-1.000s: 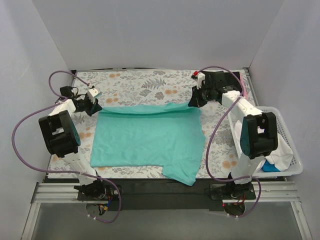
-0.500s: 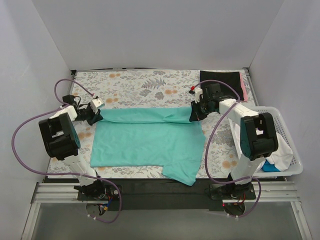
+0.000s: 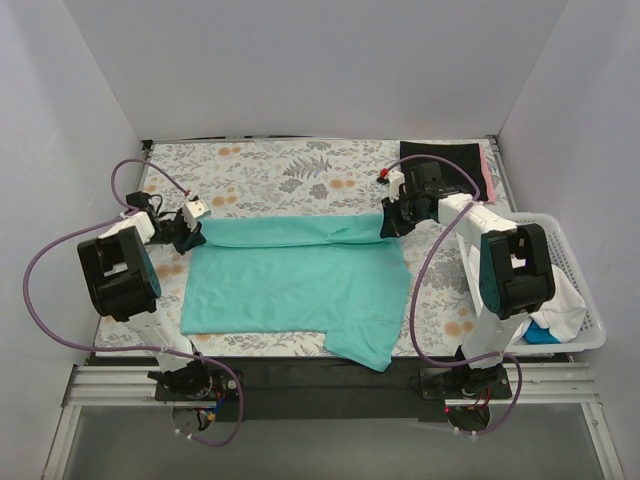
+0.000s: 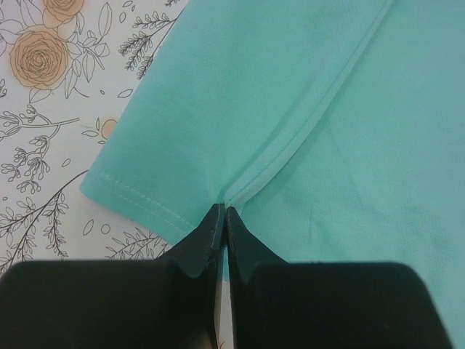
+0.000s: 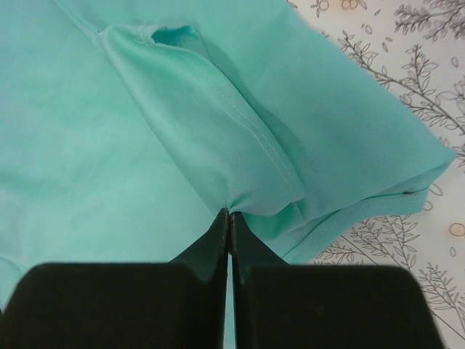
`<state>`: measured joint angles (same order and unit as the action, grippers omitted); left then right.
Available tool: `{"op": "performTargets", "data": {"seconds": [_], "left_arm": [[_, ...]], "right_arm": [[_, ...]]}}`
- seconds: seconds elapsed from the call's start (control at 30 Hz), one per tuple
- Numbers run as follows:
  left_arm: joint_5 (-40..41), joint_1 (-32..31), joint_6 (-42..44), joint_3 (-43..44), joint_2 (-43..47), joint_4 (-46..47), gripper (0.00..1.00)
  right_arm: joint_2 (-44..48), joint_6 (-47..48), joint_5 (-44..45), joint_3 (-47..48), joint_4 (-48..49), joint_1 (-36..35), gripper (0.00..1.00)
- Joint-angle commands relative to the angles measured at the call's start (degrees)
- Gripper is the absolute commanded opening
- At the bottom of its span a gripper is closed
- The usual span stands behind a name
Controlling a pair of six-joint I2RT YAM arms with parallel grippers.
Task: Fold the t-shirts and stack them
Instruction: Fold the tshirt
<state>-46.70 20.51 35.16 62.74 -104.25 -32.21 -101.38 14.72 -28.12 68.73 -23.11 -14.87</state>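
Comparing the overhead view with that of a second ago, the far hem of the teal-green t-shirt (image 3: 295, 285) is seen to be carried toward the lower edge of the frame and laid over the body. A folded band is now formed along the shirt's upper edge. Little further travel is shown over the last half second, so this fold is judged nearly placed and release is probably due.

The left gripper (image 4: 224, 218) is pressed together on a seam pleat at the band's left end. The right gripper (image 5: 229, 218) is pinched likewise on bunched hem at the right end.

The shirt is spread smooth in the middle of the floral printed cloth (image 3: 260, 170), with one part jutting toward the lower centre. A black t-shirt (image 3: 445, 157) is now uncovered at upper right.
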Motion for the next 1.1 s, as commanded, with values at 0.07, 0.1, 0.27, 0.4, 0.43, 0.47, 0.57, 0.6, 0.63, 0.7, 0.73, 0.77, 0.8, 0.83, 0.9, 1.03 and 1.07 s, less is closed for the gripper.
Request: {"op": "performTargets", "data": {"seconds": [0.07, 0.1, 0.27, 0.4, 0.43, 0.47, 0.57, 0.6, 0.63, 0.7, 0.73, 0.77, 0.8, 0.83, 0.9, 1.03, 1.07], "left_arm": [[-0.4, 0.1, 3.7, 1.6, 6.0, -3.7, 0.0], [0.0, 0.2, 4.4, 1.3, 5.8, -3.8, 0.0], [1.9, 0.4, 5.6, 1.2, 4.1, -4.9, 0.0], [3.5, 0.4, 7.2, 0.5, 2.5, -4.9, 0.0], [3.8, 0.4, 7.6, 0.3, 2.1, -4.9, 0.0], [4.2, 0.3, 7.6, 0.3, 1.9, -4.6, 0.0], [4.3, 0.3, 7.7, 0.1, 1.6, -4.4, 0.0], [4.2, 0.4, 7.6, 0.1, 1.5, -4.4, 0.0], [4.2, 0.3, 7.4, 0.2, 1.4, -4.5, 0.03], [3.3, 0.3, 6.8, 1.2, 1.5, -5.7, 0.2], [2.5, 0.3, 6.6, 1.9, 1.6, -6.8, 0.23], [1.5, 0.3, 6.6, 4.1, 2.0, -10.1, 0.25], [-1.3, 0.2, 6.4, 5.4, 2.3, -12.1, 0.3], [-2.6, -0.4, 5.8, 6.8, 2.8, -13.9, 0.33], [-4.2, -2.1, 0.9, 9.7, 4.5, -16.1, 0.38], [-3.7, -12.3, -16.5, 11.1, 7.2, -9.6, 0.41], [-3.5, -14.4, -19.7, 11.5, 7.1, -6.8, 0.42]], "right_arm": [[3.6, 2.5, 0.3, 2.6, -1.7, -0.2, 0.01], [3.5, 2.9, 0.4, 2.3, -1.8, -0.2, 0.01], [3.4, 3.2, 0.2, -0.3, -1.9, -0.2, 0.01], [2.2, 3.1, -0.4, -2.1, -2.0, -0.4, 0.01], [2.1, 2.9, -0.4, -2.2, -2.0, -0.3, 0.01], [2.0, 2.9, -0.5, -2.3, -2.0, -0.4, 0.01], [1.7, 2.9, -0.7, -2.7, -1.9, -0.7, 0.01], [1.6, 2.9, -0.7, -2.8, -2.0, -0.6, 0.01], [1.5, 3.4, -1.0, -3.0, -2.3, -0.6, 0.01], [0.7, 4.2, -1.8, -2.5, -3.4, -0.8, 0.02], [0.3, 4.6, -2.0, -1.5, -5.3, -0.7, 0.07], [0.1, 5.7, -2.6, -1.0, -6.3, -0.7, 0.17], [-0.1, 6.1, -3.0, -0.6, -7.1, -0.7, 0.22], [0.0, 6.6, -3.3, -0.2, -8.0, -0.7, 0.27], [0.4, 7.4, -3.9, 1.0, -10.2, -0.7, 0.4], [1.2, 7.6, -3.5, 1.8, -12.5, -0.3, 0.45], [1.2, 7.3, -3.5, 2.0, -12.7, 0.4, 0.45]]}}
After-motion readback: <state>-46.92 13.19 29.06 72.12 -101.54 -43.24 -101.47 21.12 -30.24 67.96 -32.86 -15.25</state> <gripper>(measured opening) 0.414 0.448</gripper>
